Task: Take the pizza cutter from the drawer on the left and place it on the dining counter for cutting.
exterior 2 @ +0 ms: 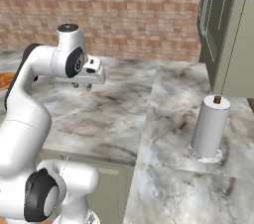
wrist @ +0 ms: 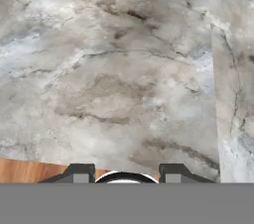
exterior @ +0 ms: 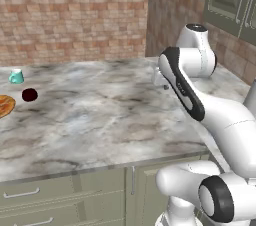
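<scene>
Nothing sits clamped between the gripper's (wrist: pixel 124 173) two dark fingertips (wrist: pixel 79 173). The gripper hangs above the grey-white dining counter (exterior: pixel 100 115). Far left on that counter lie a dark red ball (exterior: pixel 30 94) and a teal cup (exterior: pixel 16 76); a paper-towel roll (exterior 2: pixel 210 128) stands at its right.

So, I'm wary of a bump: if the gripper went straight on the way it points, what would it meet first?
Probably the bare marble of the dining counter: the gripper points down at it, with nothing between as far as the hand view shows.
</scene>
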